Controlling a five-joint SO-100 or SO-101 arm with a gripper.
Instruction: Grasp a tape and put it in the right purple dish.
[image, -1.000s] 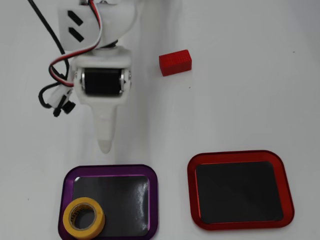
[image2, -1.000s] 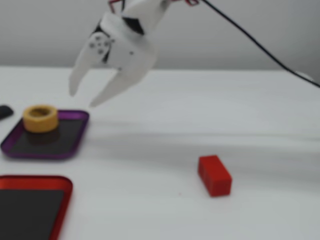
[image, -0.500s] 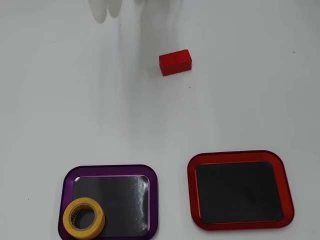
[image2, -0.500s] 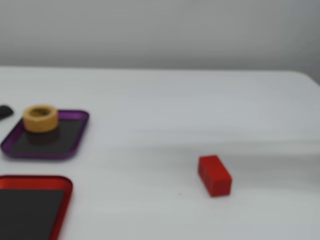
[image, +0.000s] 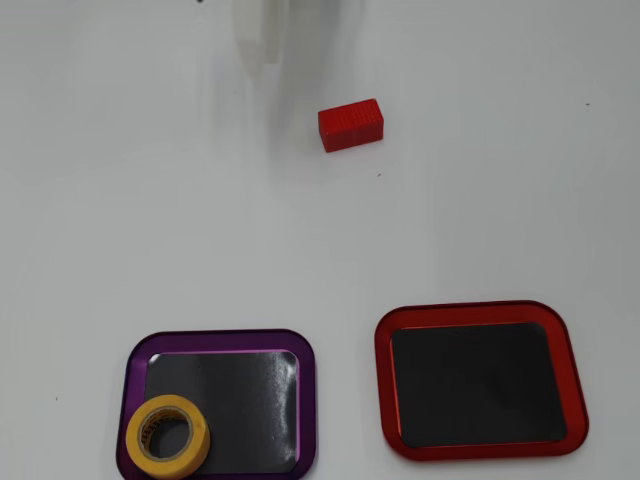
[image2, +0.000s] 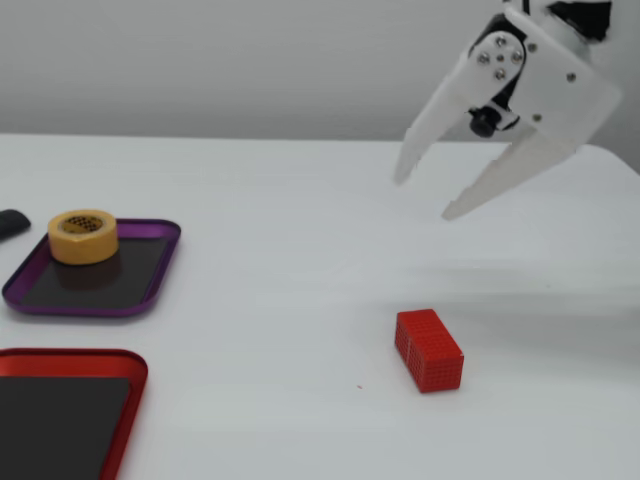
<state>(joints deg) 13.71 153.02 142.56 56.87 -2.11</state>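
The tape (image: 167, 437) is being kept in a corner of the purple dish (image: 306, 400), lower left in the overhead view. The gripper (image2: 424, 197) is being held wide apart and empty above the red block (image2: 429, 349).

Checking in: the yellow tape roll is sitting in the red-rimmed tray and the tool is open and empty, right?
Not quite. The yellow tape roll sits in a corner of the purple-rimmed square tray, as the overhead view shows; the red-rimmed tray holds nothing. The rest stands: the fixed view shows the tool open and empty.
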